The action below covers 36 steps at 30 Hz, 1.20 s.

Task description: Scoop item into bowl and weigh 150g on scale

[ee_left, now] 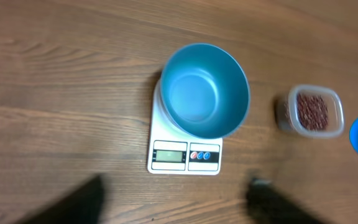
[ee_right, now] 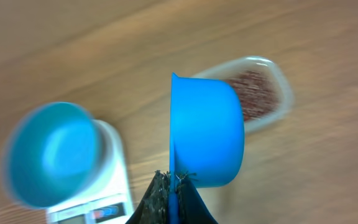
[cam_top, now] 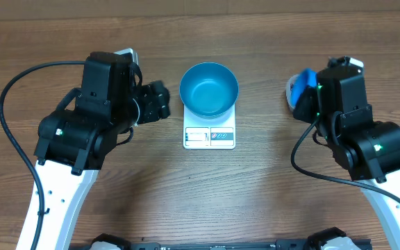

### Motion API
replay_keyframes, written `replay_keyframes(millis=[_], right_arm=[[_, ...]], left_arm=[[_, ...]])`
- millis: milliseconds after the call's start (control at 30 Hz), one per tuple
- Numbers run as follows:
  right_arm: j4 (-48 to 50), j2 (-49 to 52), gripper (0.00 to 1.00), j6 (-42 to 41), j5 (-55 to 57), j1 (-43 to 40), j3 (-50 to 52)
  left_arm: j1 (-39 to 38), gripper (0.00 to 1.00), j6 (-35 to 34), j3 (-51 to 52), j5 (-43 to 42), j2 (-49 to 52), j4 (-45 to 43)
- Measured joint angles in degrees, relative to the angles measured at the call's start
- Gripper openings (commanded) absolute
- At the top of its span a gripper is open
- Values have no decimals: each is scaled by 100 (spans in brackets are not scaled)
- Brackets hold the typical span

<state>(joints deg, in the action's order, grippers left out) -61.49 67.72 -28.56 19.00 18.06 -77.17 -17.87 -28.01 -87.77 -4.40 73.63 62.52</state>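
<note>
Clamping the scoop, my right end effector has the tub of beans close at one o'clock; my left end effector, parted and empty, overlooks the bowl on the scale.

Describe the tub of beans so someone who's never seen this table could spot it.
Find the white scale with the blue bowl on it, mid-table. On the right arm's side of it stands a rounded tub. It alone is clear plastic, with dark red-brown beans inside; bowl and scoop are blue.
</note>
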Motion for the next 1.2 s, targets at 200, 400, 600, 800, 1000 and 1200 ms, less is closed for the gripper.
replay_keyframes(millis=[200,400,600,800,1000,1200], right_arm=[[-216,0,4,7,610,0,0],[74,0,4,-46,955,-157,0],[105,0,4,-98,785,-568,0],[107,0,4,-122,533,-885,0],[107,0,4,-127,358,-981,0],[109,0,4,-125,286,-984,0]], left_arm=[[-55,4,1158,-4,-461,96,22],[-433,4,2232,-7,-922,509,238],[-1023,4,3005,-7,-942,907,243],[-1694,4,3453,-7,-240,1423,212],[-2177,4,3578,-9,356,2162,-22],[-2549,4,3598,42,577,2787,-540]])
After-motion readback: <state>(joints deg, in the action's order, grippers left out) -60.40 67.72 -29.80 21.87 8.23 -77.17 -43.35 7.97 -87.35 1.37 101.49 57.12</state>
